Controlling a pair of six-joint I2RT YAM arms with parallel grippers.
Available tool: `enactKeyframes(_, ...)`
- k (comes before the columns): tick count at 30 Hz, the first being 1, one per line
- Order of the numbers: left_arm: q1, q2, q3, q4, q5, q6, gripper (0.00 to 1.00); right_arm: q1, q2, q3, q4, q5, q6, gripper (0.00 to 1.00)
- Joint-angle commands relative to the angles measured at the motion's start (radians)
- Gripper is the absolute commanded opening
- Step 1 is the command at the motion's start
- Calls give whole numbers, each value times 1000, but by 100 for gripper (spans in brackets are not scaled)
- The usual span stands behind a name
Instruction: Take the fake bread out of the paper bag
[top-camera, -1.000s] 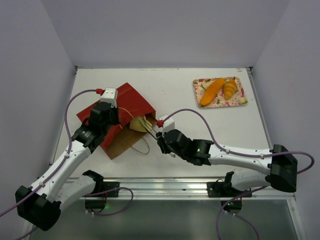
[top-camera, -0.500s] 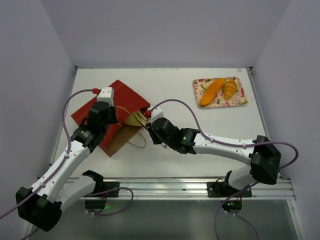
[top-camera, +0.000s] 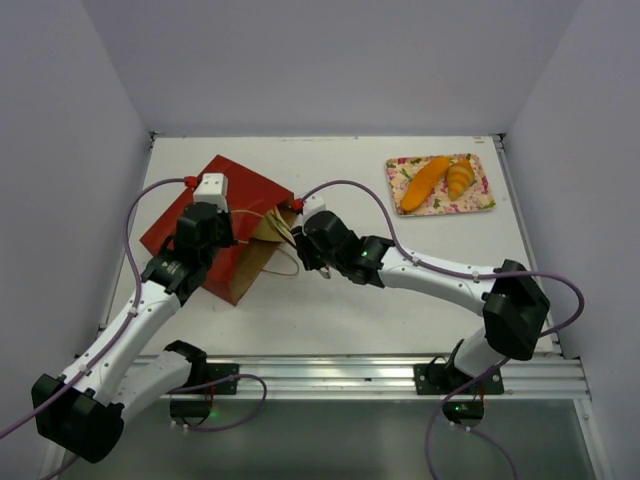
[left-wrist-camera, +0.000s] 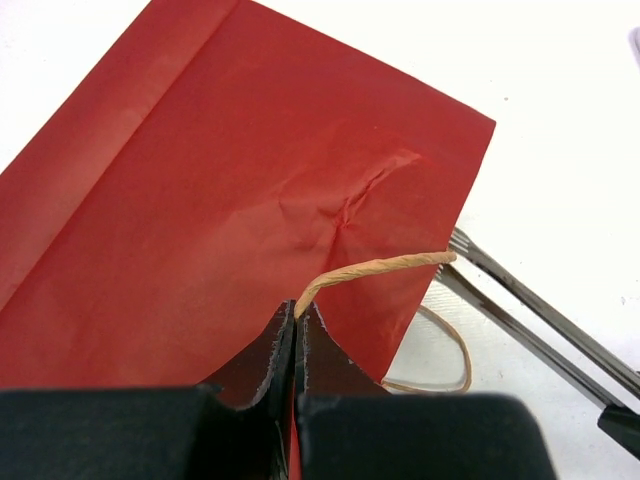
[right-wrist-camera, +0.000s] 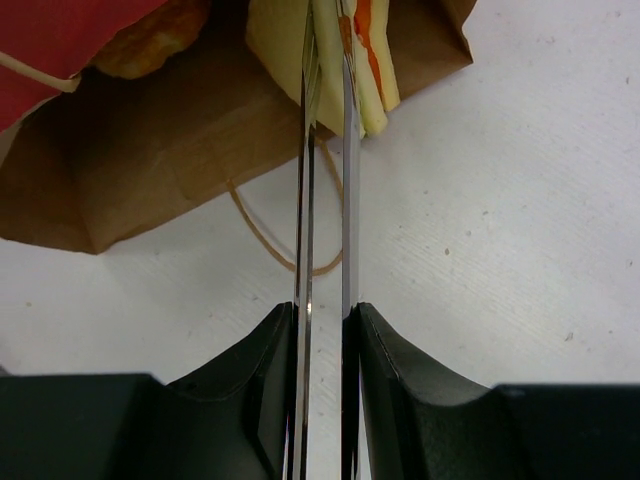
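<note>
The red paper bag (top-camera: 215, 200) lies on the table with its brown mouth facing right. My left gripper (left-wrist-camera: 296, 315) is shut on the bag's upper tan handle (left-wrist-camera: 370, 268) and holds the mouth up. My right gripper (right-wrist-camera: 325, 315) is shut on a pair of metal tongs (right-wrist-camera: 325, 200). The tongs reach into the mouth, and their arms close on a pale yellow piece of fake bread (right-wrist-camera: 275, 40) with an orange stripe. A browner piece of bread (right-wrist-camera: 150, 45) shows deeper in the bag, partly under the red flap.
A pink-flowered tray (top-camera: 480, 203) at the back right holds a long orange loaf (top-camera: 423, 183) and a croissant (top-camera: 459, 178). The bag's lower handle (right-wrist-camera: 270, 240) loops onto the table under the tongs. Walls stand close on the left, back and right.
My right arm has pushed left and away, driving the tongs into the bag's mouth. The bag has slid left and back, with the left gripper still on its handle.
</note>
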Motion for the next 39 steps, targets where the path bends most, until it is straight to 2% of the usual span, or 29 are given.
enactKeyframes(1, 8, -17, 15, 39, 18, -7, 0, 2, -99, -8, 5, -78, 32, 23)
enactKeyframes(7, 8, -22, 14, 36, 31, -2, 0, -2, -177, -15, -65, -141, 42, 23)
enactKeyframes(17, 8, -37, 10, 36, 26, -2, 0, -16, -337, -89, -203, -121, 35, 23)
enactKeyframes(24, 8, -40, 12, 36, 26, -2, 0, -70, -450, -166, -289, -142, 29, 23)
enactKeyframes(32, 8, -46, 11, 35, 25, -4, 0, -77, -515, -218, -328, -131, 49, 26)
enactKeyframes(39, 10, -45, 12, 35, 29, -2, 0, -77, -493, -244, -326, -130, 67, 30)
